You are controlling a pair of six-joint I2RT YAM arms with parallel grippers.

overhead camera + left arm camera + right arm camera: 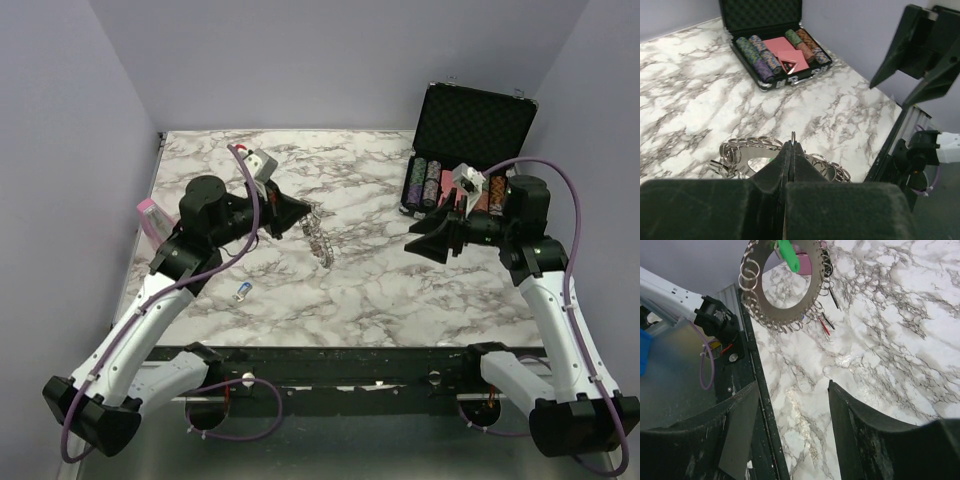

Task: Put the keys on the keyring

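We find the left gripper clamped shut on the rim of the keyring, above the marble table. The right gripper faces it, jaws apart, holding nothing. A green key shows at the keyring's centre. A small blue key lies on the table.

The left arm slopes up from its base at the near left corner, bends at the elbow and reaches right toward the middle. The left jaws are pressed tight together, pinching the rim of the keyring, which hangs below them. The right arm rises from the near right, its wrist turned left to face the other arm. The right jaws stand wide apart with nothing between them.
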